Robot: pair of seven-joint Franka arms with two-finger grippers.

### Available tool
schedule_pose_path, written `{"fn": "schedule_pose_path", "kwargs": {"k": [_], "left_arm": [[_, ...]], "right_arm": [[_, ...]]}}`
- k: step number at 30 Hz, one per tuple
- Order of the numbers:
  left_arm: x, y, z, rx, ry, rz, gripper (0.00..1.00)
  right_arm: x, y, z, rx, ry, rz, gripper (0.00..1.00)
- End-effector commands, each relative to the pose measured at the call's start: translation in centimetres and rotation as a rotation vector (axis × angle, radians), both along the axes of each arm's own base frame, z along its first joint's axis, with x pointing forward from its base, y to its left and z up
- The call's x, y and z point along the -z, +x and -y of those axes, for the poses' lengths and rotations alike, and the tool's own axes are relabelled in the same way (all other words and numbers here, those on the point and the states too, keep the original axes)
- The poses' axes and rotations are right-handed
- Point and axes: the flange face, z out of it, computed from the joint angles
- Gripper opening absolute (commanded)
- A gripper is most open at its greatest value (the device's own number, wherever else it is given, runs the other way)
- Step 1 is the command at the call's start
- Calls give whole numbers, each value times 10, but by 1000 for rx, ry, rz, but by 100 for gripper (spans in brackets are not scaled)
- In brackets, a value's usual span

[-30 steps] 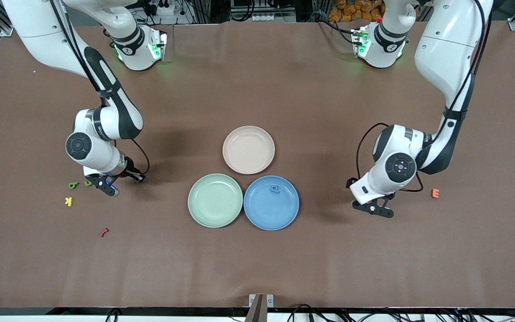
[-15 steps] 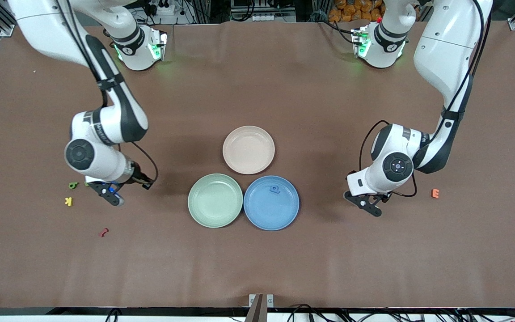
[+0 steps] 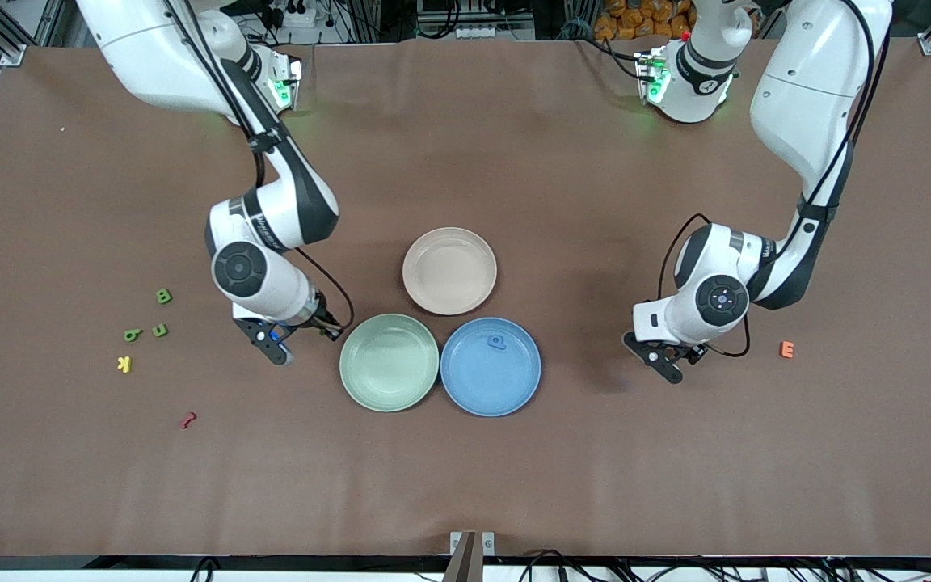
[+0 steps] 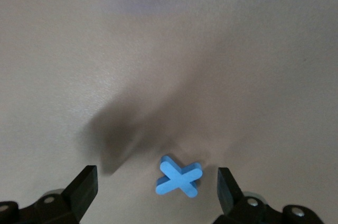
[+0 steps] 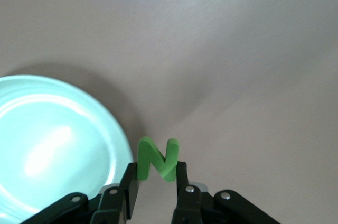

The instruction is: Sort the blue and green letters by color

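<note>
My right gripper (image 3: 275,349) is shut on a green N (image 5: 157,158) and holds it up beside the green plate's (image 3: 389,386) rim. The plate also shows in the right wrist view (image 5: 47,129). My left gripper (image 3: 670,368) is open, low over the table. A blue X (image 4: 179,177) lies flat between its fingers (image 4: 84,187); the X is hidden in the front view. A blue P (image 3: 498,342) lies in the blue plate (image 3: 490,392). A green B (image 3: 163,296) and two smaller green letters (image 3: 160,330) (image 3: 132,335) lie toward the right arm's end.
A pink plate (image 3: 449,299) sits farther from the camera than the other two plates. A yellow K (image 3: 124,364) and a dark red piece (image 3: 187,419) lie near the green letters. An orange E (image 3: 787,349) lies beside the left arm.
My right gripper has moved from the green letters to beside the green plate, carrying the N; the green B now shows. My left gripper has moved slightly lower.
</note>
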Motion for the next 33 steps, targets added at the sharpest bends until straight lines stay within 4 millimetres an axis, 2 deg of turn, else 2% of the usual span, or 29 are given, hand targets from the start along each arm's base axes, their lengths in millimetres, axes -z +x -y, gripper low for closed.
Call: {"fn": "schedule_pose_path", "kwargs": {"k": [1,11,14,18,20,21,22,23,25,26,28,30,33], "left_arm": [[3,-6,-8,17,-3,21,100],[4,-6,-9,11,-3,19,100],[3,-6,-9,2,-4,21,100],[2,-6,-8,-27,-11,21,65],[1,-6,-8,-52,-21,19,36],[1,-6,-7,-63,-24,19,22],[1,-6,-7,-75,-25,19,10],[1,-6,-6,-81,-24,19,1],[2,-7,-5,-90,-23,18,0],[2,-7,-4,-90,-23,18,0],[1,-7,-4,-92,-23,20,0],[2,-7,-5,-93,-23,18,0],[2,-7,-5,-94,-23,18,0]], "right_arm": [[9,18,-27,57,16,10,0],[22,22,-70,94,28,28,0],[27,20,-77,97,37,26,0],[30,18,-86,103,65,45,0],[35,15,-91,101,69,38,2],[37,13,-94,97,67,36,6],[38,12,-96,94,67,36,15],[38,11,-97,94,68,35,31],[41,11,-97,97,69,31,63],[40,13,-95,109,71,29,74],[39,16,-90,133,76,27,89],[39,16,-90,133,79,27,100],[39,16,-91,128,77,26,100]]}}
